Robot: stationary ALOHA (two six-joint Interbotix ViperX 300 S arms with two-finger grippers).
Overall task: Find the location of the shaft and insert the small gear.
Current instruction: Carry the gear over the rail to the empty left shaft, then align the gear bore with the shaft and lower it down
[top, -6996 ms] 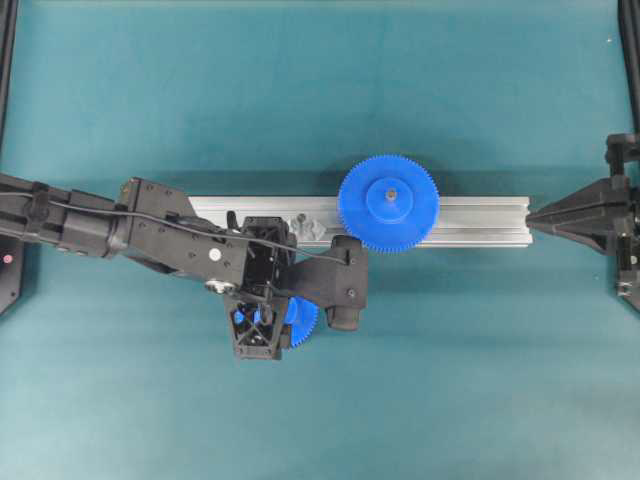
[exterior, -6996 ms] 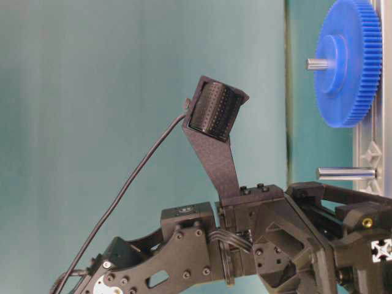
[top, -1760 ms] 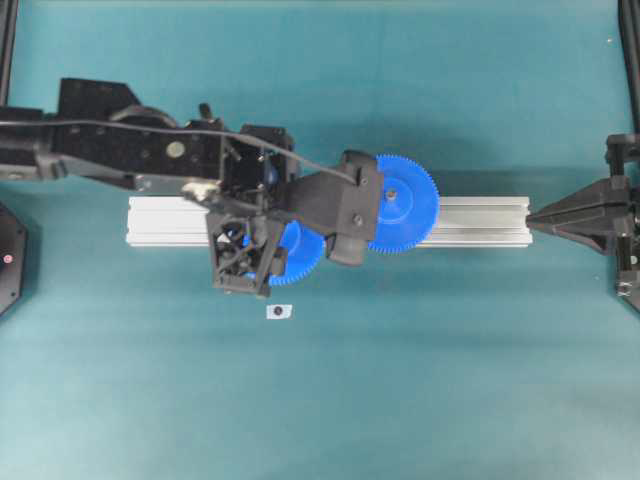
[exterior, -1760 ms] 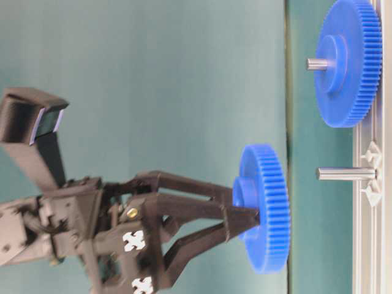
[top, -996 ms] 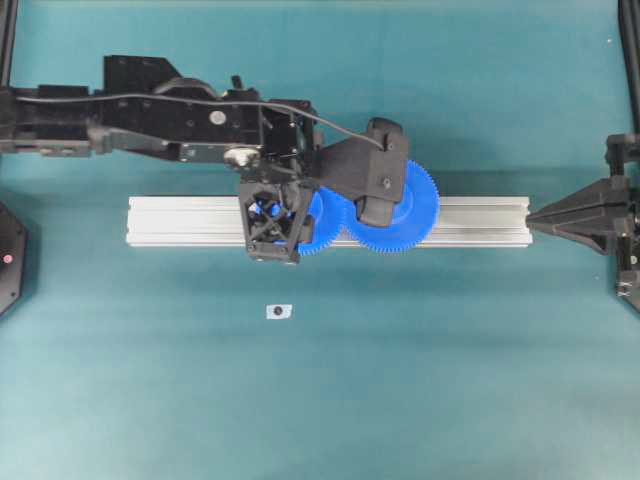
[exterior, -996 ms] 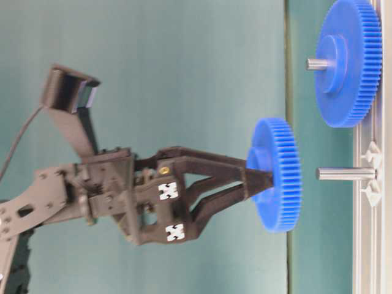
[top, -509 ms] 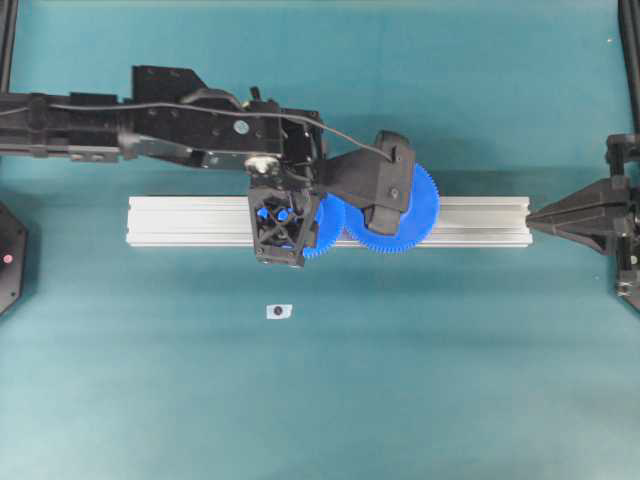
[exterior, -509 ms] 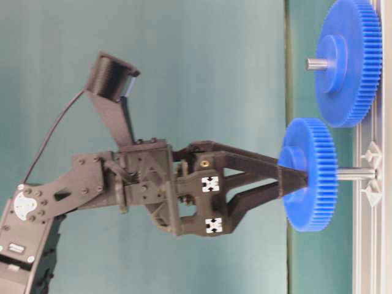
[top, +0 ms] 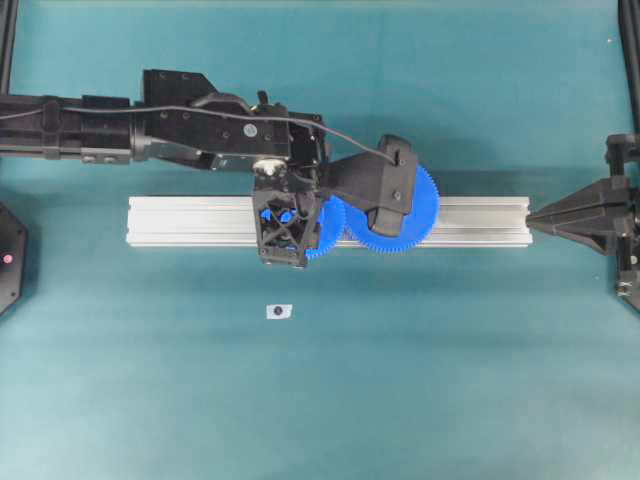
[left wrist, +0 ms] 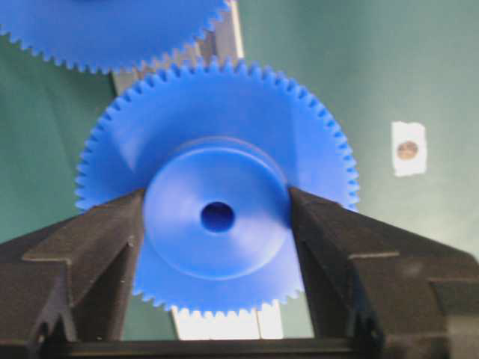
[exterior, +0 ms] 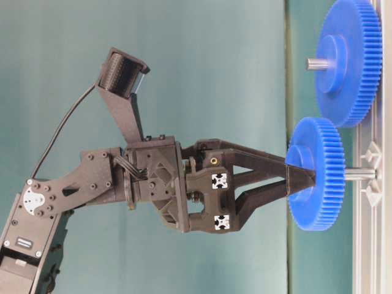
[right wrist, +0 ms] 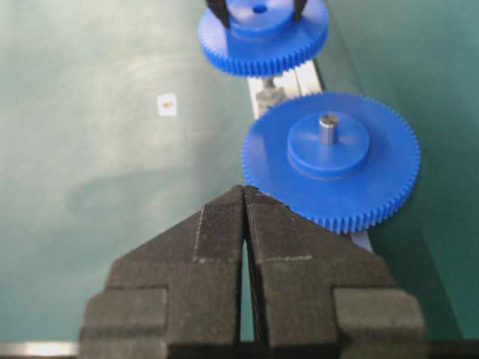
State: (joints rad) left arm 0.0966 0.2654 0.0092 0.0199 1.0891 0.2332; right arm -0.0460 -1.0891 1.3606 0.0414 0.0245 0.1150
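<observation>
Left hand (exterior: 293,182) clamped on the hub of the small gear (exterior: 317,174), gear threaded partway onto the shaft (exterior: 359,174) over the rail (top: 190,221), right beside the big gear (exterior: 348,61). Right hand (right wrist: 245,208) pinched together, holding nothing, parked well off to the side

The black left claw (exterior: 300,180) is clamping the blue plastic toothed small gear's (exterior: 318,174) hub; the black right claw (right wrist: 245,196) is resting closed.

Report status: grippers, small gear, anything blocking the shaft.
Left gripper shut on small gear by its hub. Gear partway onto shaft, not seated. Right gripper shut, empty. Large gear alongside; teeth look close.
</observation>
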